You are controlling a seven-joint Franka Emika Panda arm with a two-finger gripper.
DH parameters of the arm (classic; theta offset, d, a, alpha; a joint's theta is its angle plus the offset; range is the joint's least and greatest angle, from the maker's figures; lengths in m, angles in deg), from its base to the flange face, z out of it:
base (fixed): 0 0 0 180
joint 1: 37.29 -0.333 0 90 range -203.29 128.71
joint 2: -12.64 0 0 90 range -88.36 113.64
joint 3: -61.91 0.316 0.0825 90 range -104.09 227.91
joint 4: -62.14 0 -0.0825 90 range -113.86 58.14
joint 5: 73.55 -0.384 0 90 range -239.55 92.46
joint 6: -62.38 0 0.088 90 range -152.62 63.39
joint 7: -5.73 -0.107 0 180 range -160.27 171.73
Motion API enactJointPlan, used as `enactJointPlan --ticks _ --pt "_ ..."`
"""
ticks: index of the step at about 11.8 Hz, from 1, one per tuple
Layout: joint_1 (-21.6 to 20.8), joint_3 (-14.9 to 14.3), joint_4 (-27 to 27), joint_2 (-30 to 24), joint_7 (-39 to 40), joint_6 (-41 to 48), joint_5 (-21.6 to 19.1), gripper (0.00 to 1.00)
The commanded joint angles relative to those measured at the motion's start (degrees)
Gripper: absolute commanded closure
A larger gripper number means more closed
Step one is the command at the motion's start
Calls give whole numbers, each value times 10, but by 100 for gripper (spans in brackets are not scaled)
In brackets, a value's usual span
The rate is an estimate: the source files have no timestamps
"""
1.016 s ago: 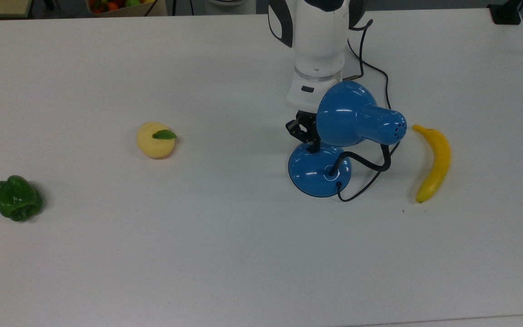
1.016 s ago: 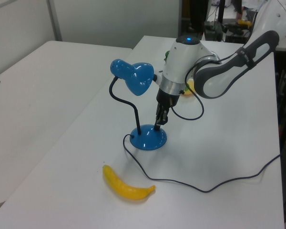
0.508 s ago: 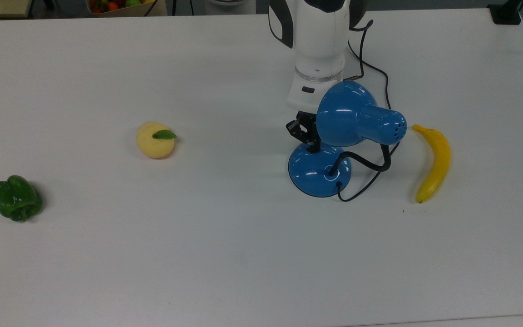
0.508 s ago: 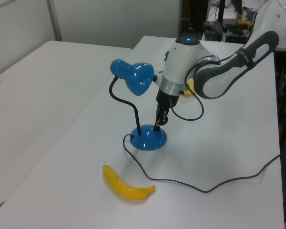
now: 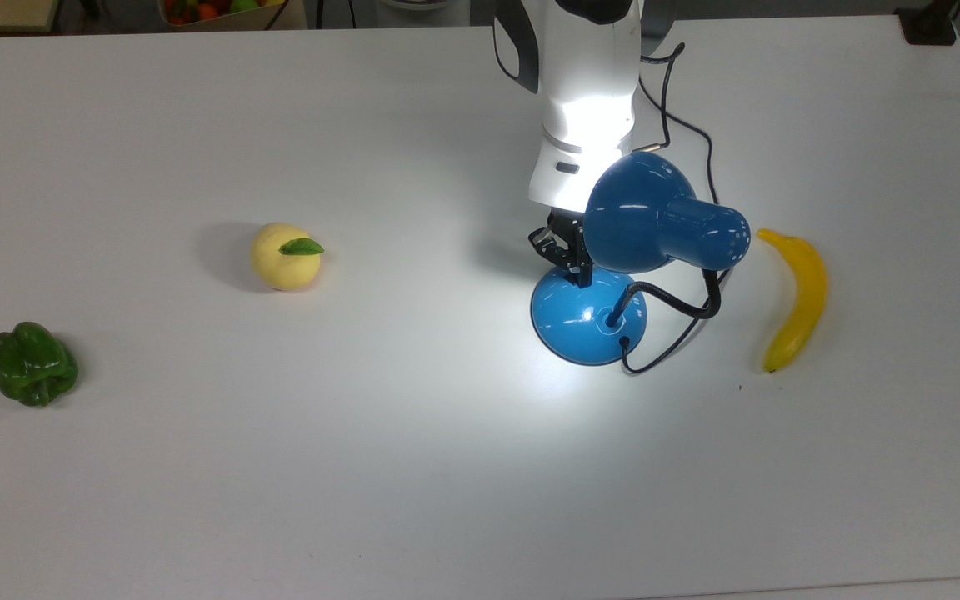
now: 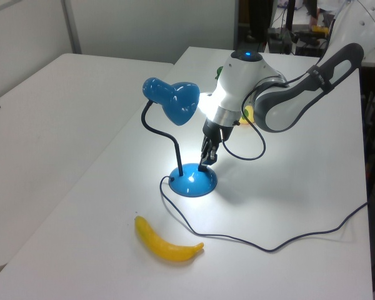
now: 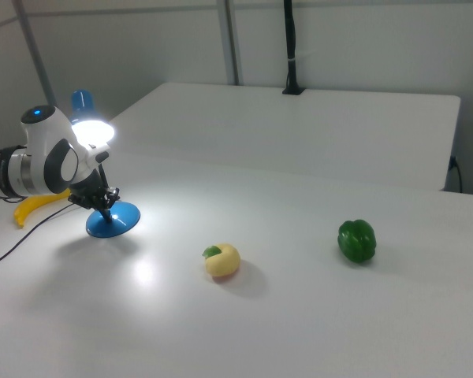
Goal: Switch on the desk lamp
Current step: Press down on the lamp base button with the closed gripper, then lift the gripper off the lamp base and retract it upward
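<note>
Since the earlier frames the desk lamp (image 5: 638,242) has lit up, and the arm has shifted slightly. The lamp stands on the white table (image 5: 280,467), a banana (image 5: 797,296) near it at the top view's right. The gripper (image 5: 573,265) rests on the lamp's base, fingers seemingly pinched together.
</note>
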Motion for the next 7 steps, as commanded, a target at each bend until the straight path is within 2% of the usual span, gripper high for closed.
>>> enactJointPlan --ticks 1,3,7 --pt "-5 0 6 9 -4 -10 7 100" --pt "-3 -1 5 -5 -10 12 7 100" --pt "11 -2 5 -55 -11 165 6 100"
